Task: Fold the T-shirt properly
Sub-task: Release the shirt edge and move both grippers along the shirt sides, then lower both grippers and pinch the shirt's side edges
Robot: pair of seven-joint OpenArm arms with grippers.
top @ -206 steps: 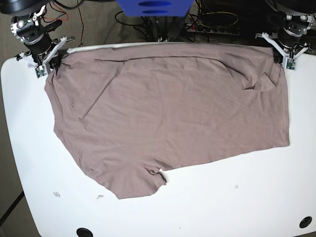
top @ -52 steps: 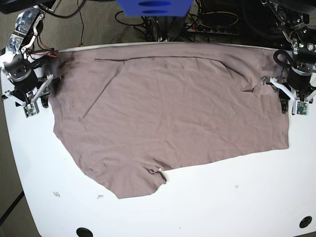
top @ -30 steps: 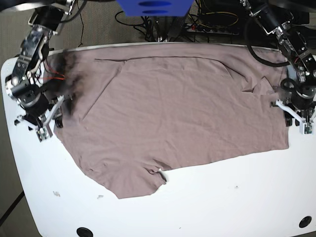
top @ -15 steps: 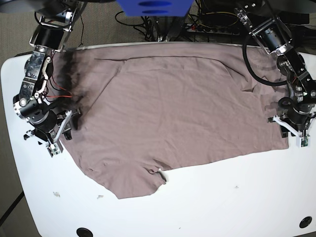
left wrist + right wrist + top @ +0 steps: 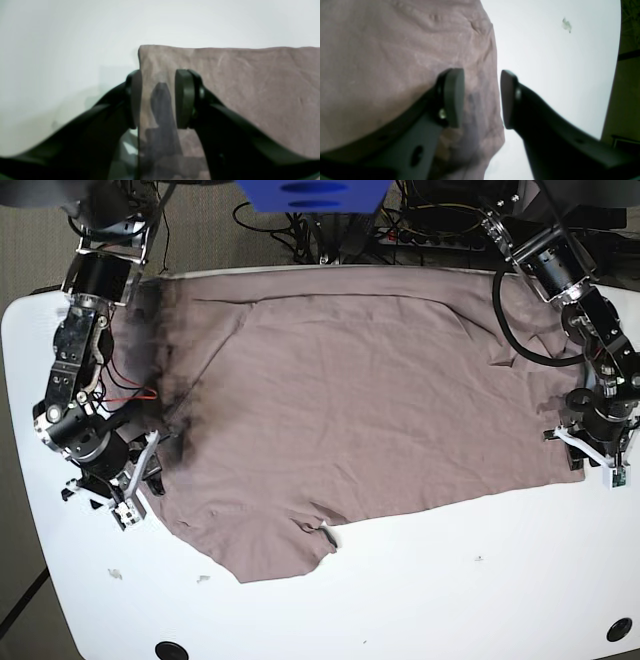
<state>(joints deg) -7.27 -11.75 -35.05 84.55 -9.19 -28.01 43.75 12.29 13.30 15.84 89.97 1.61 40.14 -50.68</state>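
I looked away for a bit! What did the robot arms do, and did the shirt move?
Both arms slid from the far corners of the T-shirt down its side edges toward the near side of the table. The left gripper now straddles the shirt's near corner, the right gripper the opposite edge. Both have their jaws apart, holding nothing. The shirt lies spread out flat, just where it was.

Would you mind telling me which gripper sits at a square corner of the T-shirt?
The left gripper: it straddles the T-shirt at a square corner; the right one is at a slanting edge.
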